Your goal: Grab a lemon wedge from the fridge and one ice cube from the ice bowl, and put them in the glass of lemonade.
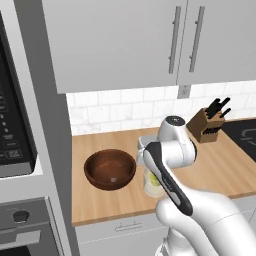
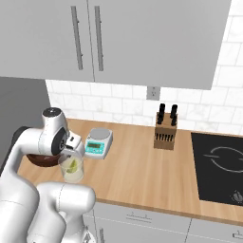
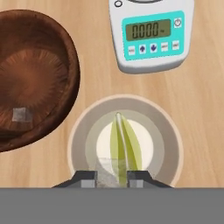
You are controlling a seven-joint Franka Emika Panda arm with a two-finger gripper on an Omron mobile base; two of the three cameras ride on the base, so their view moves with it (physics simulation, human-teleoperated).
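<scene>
At the far left of the hand view sits the bowl [image 3: 72, 65], dark brown, with a spare cube [image 3: 19, 114] lying on its floor. This one is not needed, since the task asks for one only.

Just right of the bowl, close but apart from it, stands the glass [image 3: 78, 144], seen from straight above. The wedge [image 3: 124, 146] is already inside it, standing on edge in the pale liquid, so the lemon part of the task looks done.

At the bottom, over the near part of the glass, is the gripper [image 3: 112, 179]. Its fingers [image 3: 87, 179] are drawn in to a narrow gap with a pale clear held cube [image 3: 107, 171] between them, pinched as far as I can judge. The cube is hard to read against the liquid.

The step in hand seems to be the release. The cube hangs inside the rim but toward the near side, so I would move a little toward the centre before opening. Open from low height, so the lemonade does not splash and the cube cannot bounce out. Open the fingers just enough, then lift straight up, so they do not catch the rim and tip the glass.

Further right and beyond the glass is the scale [image 3: 151, 37], well clear of the path.
</scene>
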